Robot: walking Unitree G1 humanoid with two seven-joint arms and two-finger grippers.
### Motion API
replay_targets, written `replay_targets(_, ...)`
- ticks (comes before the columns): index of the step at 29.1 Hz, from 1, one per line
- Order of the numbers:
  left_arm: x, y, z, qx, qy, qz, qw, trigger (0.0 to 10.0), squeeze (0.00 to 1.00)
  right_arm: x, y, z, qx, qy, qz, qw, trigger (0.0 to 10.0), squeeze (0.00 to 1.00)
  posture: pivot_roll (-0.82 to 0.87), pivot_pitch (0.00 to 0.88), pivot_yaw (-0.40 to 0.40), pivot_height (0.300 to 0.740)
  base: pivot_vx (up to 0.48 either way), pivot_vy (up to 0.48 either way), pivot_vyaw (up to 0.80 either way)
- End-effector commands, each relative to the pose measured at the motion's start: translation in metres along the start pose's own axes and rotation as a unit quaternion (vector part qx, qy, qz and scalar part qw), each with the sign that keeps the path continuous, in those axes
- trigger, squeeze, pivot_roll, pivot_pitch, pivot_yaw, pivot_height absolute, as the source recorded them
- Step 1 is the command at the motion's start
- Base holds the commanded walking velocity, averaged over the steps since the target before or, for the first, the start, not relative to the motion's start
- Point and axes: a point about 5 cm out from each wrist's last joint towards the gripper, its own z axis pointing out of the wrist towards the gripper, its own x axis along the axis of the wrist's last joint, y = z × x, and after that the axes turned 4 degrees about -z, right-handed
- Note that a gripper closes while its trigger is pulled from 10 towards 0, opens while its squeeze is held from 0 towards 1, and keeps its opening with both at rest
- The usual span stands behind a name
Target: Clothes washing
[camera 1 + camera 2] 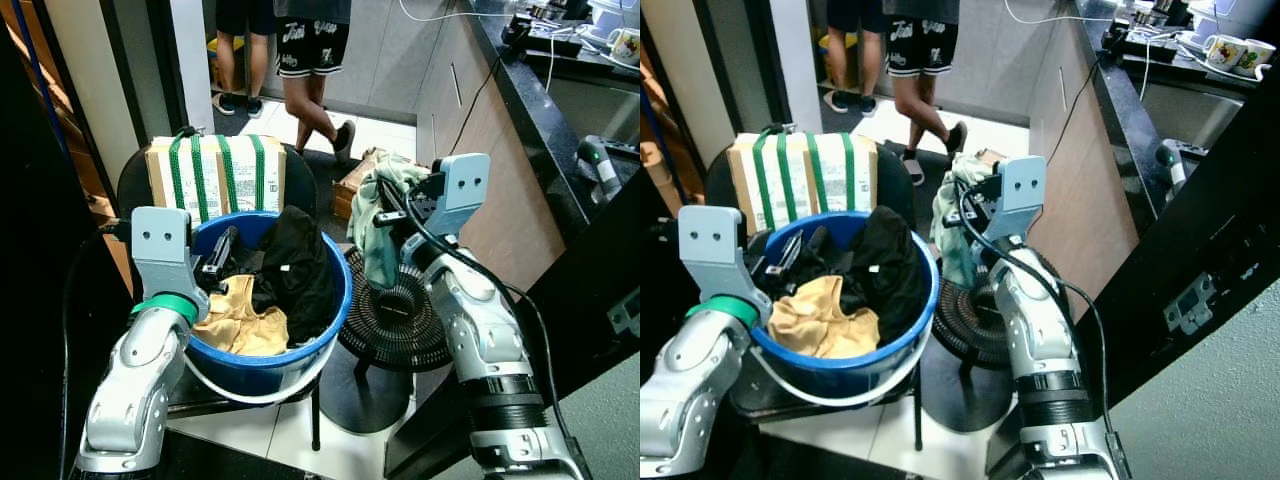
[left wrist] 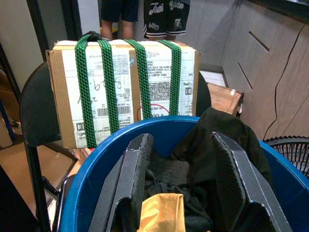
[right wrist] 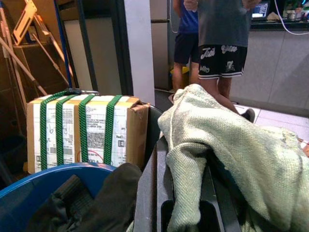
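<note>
The cardboard box (image 2: 123,92) carried printed shipping labels too small to read; the shorts' (image 3: 223,60) white lettering was unclear.

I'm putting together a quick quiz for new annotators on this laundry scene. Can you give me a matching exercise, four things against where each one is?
Things:
1. pale green cloth
2. black garment
3. cardboard box
4. floor fan

Places:
A. strapped with green bands, on the chair behind the blue bucket
B. on the floor, below the right gripper
C. draped over the bucket's rim, beside a tan cloth
D. hanging from the right gripper's jaws

Pairs: 1-D, 2-C, 3-A, 4-B
</note>
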Motion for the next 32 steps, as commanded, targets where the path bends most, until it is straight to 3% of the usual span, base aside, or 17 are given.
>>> replay_targets(1, 0.0005, 0.0046, 0.0011, -0.006, 0.002, -0.002, 1.0, 10.0, 0.0, 0.0004, 0.0039, -0.0038, -0.009, -0.003, -0.001, 1.0, 10.0, 0.0, 0.07, 0.056, -0.064, 0.74, 0.0, 0.0, 0.0)
replay_targets(4, 0.0012, 0.0057, 0.0021, -0.005, 0.002, -0.007, 1.0, 10.0, 0.0, 0.0003, 0.004, -0.0046, -0.011, -0.005, -0.001, 1.0, 10.0, 0.0, 0.07, 0.056, -0.064, 0.74, 0.0, 0.0, 0.0)
replay_targets(27, 0.0047, 0.0062, 0.0023, -0.005, 0.008, -0.011, 1.0, 10.0, 0.0, -0.0009, 0.0042, -0.0052, -0.012, -0.012, 0.002, 1.0, 10.0, 0.0, 0.08, 0.057, -0.067, 0.74, 0.0, 0.48, 0.0)
replay_targets(32, 0.0066, 0.0025, 0.0002, -0.013, 0.016, -0.009, 1.0, 10.0, 0.0, -0.0007, 0.0026, -0.0051, -0.01, -0.013, 0.003, 1.0, 10.0, 0.0, 0.07, 0.056, -0.072, 0.74, 0.0, -0.258, 0.0)
